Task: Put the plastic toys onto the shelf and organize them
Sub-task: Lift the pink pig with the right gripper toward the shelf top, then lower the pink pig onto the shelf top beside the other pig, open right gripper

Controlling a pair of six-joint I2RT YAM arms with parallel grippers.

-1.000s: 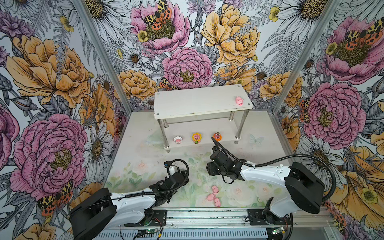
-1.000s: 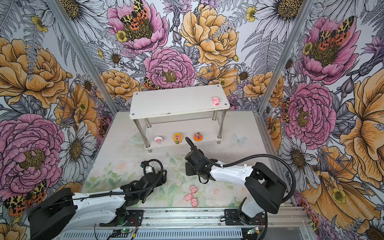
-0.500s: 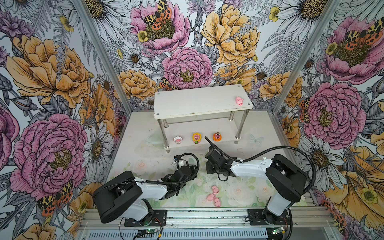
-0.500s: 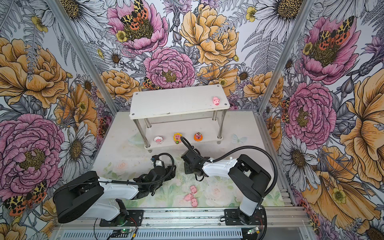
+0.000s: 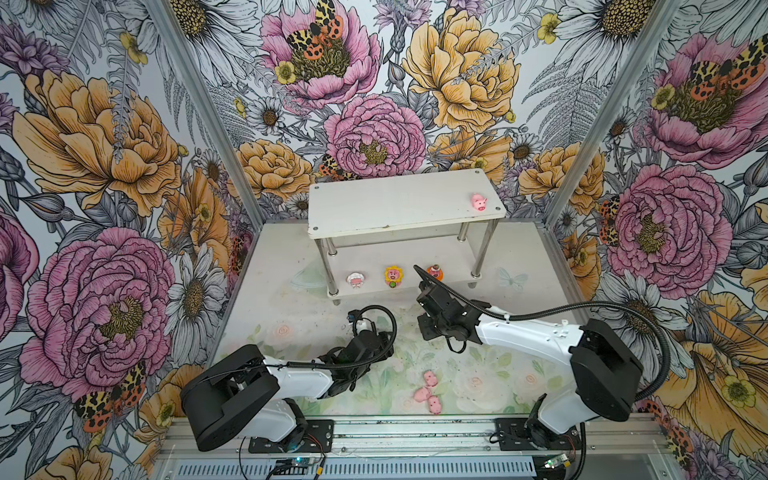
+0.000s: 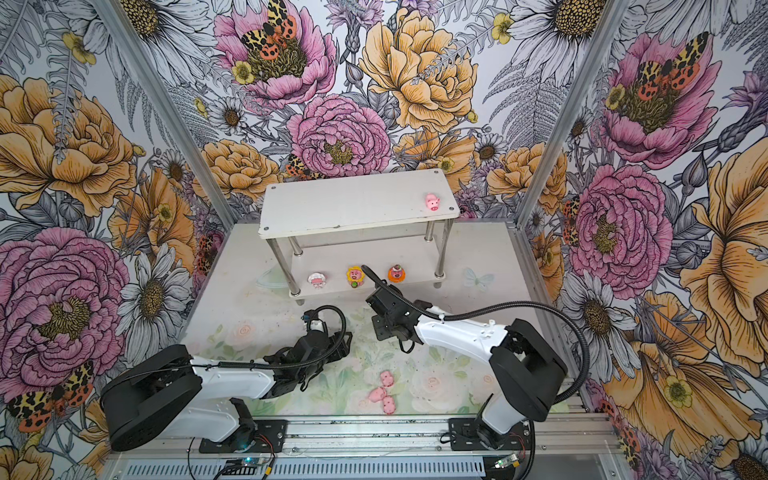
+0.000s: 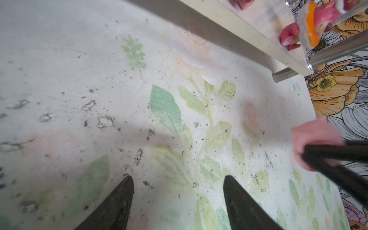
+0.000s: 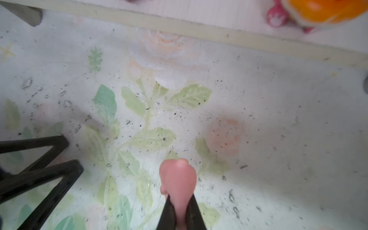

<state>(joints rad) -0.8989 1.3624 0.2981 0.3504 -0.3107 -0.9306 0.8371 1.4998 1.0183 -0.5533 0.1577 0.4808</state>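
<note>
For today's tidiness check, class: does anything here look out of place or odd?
Yes. Three pink pigs lie jumbled on the table near its front edge, off the shelf. A lone pig sits at the top tier's right end. The right gripper pinches a fifth pig. The table is peppered with dark flecks.

The walls (image 5: 104, 145) are papered with large pink, orange and white flowers, ferns and spotted moths (image 5: 316, 39), and a bare metal post (image 5: 199, 99) stands in each rear corner. The floor mat (image 5: 291, 299) is pale, printed with faded roses (image 8: 165, 51), green leaves (image 7: 165, 107) and a light-blue butterfly (image 5: 510, 277) towards the right wall. It is scuffed and peppered with dark specks and ring-shaped marks (image 7: 103, 121). A grooved metal rail (image 5: 415, 432) runs along the front edge, with a slotted grille (image 5: 232, 471) below it and a small lit circuit board (image 5: 297, 460) with loose wires beside that.
</note>
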